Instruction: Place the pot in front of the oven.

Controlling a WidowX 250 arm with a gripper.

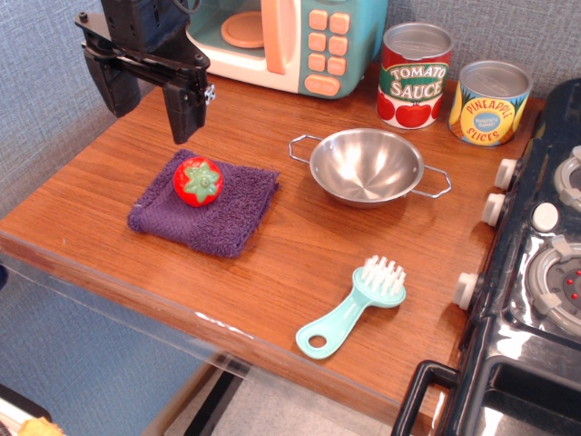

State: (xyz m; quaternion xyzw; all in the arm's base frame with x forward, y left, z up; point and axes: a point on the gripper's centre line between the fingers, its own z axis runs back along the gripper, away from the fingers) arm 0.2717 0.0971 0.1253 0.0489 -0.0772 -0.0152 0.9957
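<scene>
The pot (367,164), a shiny steel bowl with two wire loop handles, sits upright on the wooden table (300,263), right of centre. The oven (289,38), a teal and cream toy microwave with orange-pink handle and buttons, stands at the back centre, behind and left of the pot. My gripper (148,102) hangs open and empty above the table's left part, in front of the oven's left side, well left of the pot and behind the purple cloth.
A purple cloth (205,213) with a red toy tomato (198,181) lies at the left. A teal dish brush (356,304) lies near the front edge. Tomato sauce can (415,75) and pineapple can (489,103) stand behind the pot. A black stove (536,272) borders the right.
</scene>
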